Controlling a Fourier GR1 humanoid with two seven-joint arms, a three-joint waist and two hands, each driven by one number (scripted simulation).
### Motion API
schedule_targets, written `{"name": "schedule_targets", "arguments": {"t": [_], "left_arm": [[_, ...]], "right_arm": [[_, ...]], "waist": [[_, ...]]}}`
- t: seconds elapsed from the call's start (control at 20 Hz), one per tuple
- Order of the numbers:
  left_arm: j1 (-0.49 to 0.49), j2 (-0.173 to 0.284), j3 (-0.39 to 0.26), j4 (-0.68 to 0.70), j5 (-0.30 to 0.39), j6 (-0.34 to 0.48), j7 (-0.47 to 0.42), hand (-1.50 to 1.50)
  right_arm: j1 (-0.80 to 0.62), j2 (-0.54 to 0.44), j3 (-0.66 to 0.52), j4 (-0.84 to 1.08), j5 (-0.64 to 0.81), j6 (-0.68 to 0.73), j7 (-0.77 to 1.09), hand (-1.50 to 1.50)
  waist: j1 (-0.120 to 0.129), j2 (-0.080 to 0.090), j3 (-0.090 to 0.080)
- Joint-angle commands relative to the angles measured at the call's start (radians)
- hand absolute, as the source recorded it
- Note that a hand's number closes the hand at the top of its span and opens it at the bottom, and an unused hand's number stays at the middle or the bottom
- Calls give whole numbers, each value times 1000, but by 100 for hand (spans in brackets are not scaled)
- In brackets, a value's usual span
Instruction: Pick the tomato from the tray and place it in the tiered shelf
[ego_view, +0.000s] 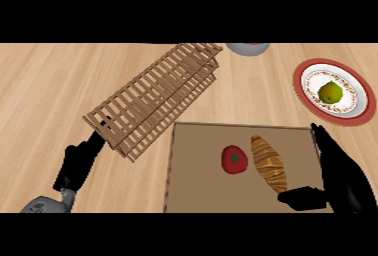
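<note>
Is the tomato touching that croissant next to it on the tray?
Apart. The head view shows a strip of bare tray between the tomato and the croissant.

Legible text, labels, brands, numbers, signs: none on any item or surface anywhere in the head view

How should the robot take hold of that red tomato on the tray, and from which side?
Probably from above, fingers and thumb closing round the tomato's middle. It is round and lies free on the tray, its stem facing up. The croissant sits close on its right, so one finger should go down on the clear left side. The right hand is nearest.
</note>
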Motion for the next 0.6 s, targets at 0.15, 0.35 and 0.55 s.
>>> {"name": "schedule_targets", "arguments": {"t": [0.15,0.35,0.55], "left_arm": [[-17,-24,-14,17,-14,-16,-6,0],[1,-8,-11,7,-25,-12,-6,0],[-9,-31,2,15,-8,-14,-7,0]], "right_arm": [[-249,174,100,83,79,223,373,-150],[-297,341,101,224,87,238,375,-150],[-353,446,57,356,116,279,376,-150]], "waist": [[9,0,5],[8,-2,6],[-8,-3,7]]}}
